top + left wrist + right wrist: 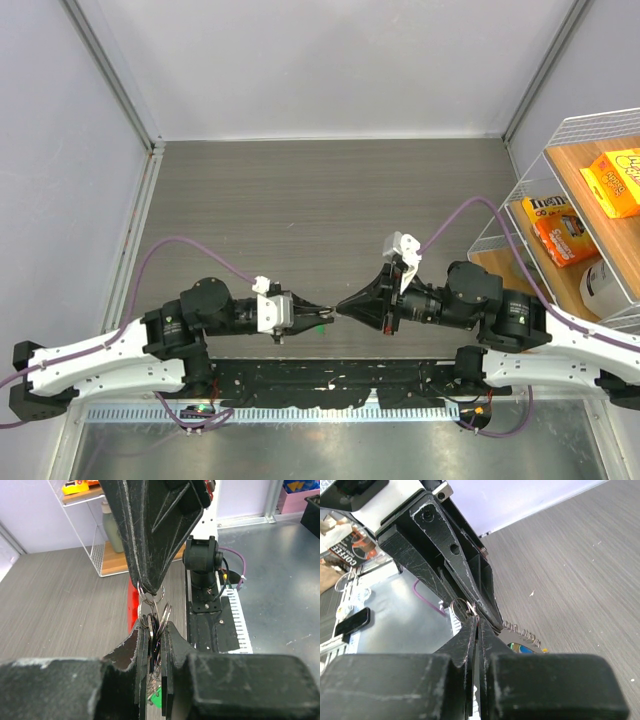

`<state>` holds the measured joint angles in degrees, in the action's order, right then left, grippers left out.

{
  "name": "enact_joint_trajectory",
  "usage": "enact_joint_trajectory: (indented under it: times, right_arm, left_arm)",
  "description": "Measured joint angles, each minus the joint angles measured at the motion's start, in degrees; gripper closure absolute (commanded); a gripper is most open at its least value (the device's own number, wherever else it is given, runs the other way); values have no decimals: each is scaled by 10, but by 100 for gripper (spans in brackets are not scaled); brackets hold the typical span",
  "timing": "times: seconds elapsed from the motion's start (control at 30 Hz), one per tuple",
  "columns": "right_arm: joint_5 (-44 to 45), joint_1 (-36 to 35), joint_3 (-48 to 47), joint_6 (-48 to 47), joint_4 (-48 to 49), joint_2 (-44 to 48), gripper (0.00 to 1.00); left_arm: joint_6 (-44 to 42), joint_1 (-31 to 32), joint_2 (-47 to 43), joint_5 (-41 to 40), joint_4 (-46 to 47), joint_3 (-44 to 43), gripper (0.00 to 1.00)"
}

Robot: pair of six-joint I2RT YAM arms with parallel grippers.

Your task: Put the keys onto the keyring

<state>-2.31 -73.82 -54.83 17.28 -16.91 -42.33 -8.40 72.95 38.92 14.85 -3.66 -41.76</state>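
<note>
My two grippers meet tip to tip above the near middle of the table. The left gripper (322, 318) (156, 630) is shut on a bunch of silvery rings and keys (159, 617); a green key head (157, 698) hangs below its jaws and shows in the top view (318, 326). The right gripper (342, 309) (476, 620) is shut on a thin wire keyring (461, 606) (149, 595) at the top of that bunch. In the right wrist view a coiled metal chain (522, 634) with blue and yellow key heads (524, 649) by it hangs beside the left fingers (462, 575).
A white wire shelf (525, 190) with orange boxes (615, 180) stands at the right edge. A metal tray (300, 445) and a black base plate (330, 375) run along the near edge. A red object (131, 602) shows behind the rings.
</note>
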Motion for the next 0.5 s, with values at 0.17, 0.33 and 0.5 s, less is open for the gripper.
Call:
enact_joint_trajectory:
  times: [0.17, 0.33, 0.5]
  right_arm:
    - [22, 0, 33, -2, 55, 21, 94]
    - [45, 0, 59, -12, 113, 31, 94]
    - [64, -3, 76, -27, 161, 40, 94]
  left_arm:
    - [15, 0, 6, -22, 29, 5, 100]
    - [37, -1, 13, -48, 58, 11, 100]
    - [53, -1, 23, -68, 90, 11, 100]
